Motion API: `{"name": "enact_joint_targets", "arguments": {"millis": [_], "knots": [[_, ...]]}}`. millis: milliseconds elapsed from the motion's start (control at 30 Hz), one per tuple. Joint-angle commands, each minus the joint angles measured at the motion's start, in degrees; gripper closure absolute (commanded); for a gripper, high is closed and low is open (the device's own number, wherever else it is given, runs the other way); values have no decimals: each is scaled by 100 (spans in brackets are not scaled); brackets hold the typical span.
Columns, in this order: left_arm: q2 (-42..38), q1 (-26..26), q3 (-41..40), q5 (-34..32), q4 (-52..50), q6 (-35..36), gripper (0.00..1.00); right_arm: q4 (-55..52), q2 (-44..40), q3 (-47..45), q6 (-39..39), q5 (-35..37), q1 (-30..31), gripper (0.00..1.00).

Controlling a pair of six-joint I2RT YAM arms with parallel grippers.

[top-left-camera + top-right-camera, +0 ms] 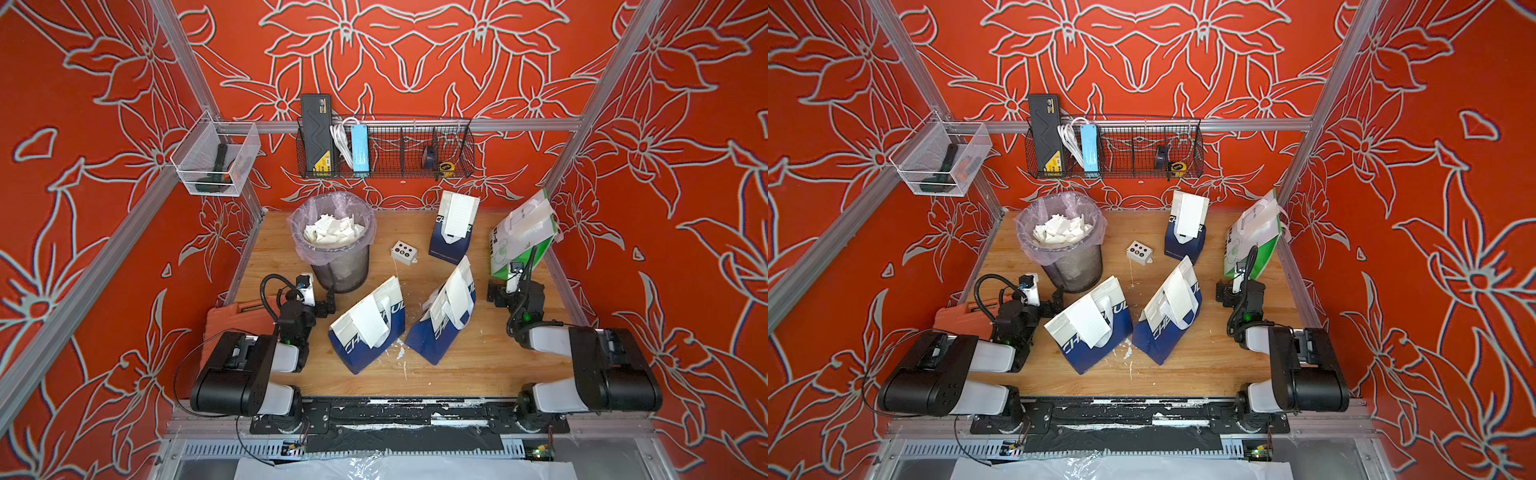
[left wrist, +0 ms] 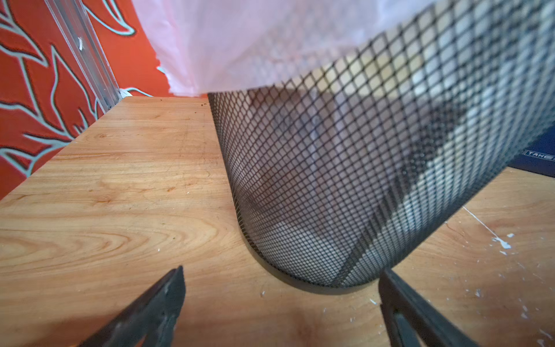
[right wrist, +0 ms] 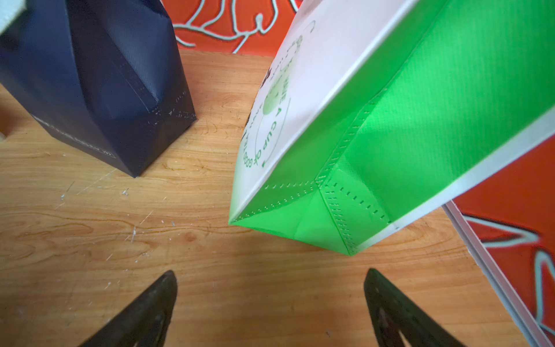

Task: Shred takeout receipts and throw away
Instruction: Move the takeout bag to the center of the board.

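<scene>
Across the scuffed, paint-flecked wooden tabletop [image 1: 478,365], boxed in by red floral-print walls [image 1: 415,62], white paper takeout receipts [image 1: 370,322] hang on the faces of three blue-and-white paper bags [image 1: 361,353]. Now the left gripper [image 2: 282,270] sits spread wide beside the black mesh wastebasket [image 1: 340,270], torn white scraps [image 1: 332,232] heaped inside. Over by a green-and-white fabric bag [image 3: 420,120], the right gripper [image 3: 270,272] is spread too, empty.

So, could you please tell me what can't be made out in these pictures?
- Print on the receipts: too small to read in both top views.
- Lower contents of the bin: blurred behind its mesh in the left wrist view, and covered by paper scraps from above.
- Inside of the green bag: its top is cut off by the right wrist view's edge.
</scene>
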Motion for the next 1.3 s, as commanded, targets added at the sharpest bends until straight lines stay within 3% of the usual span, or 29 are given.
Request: {"name": "enact_joint_targets", "arguments": {"millis": [0,733,967,1100,1267], "knots": [[-41,-6,35,-33,185,36,2,103,-55,47,-64,18,35,3],[-130,5,43,-57,154,17,2,124,-79,32,-49,22,33,3],[-2003,-32,424,-93,-2024,-1,2,-1423,-1380,263,60,268,33,2],[-3278,-32,554,-156,-3264,-110,2,-2387,-2344,337,-34,145,31,3],[-4322,-32,1138,-130,-5023,-153,1,-3860,-3376,713,-104,-321,36,3]]}}
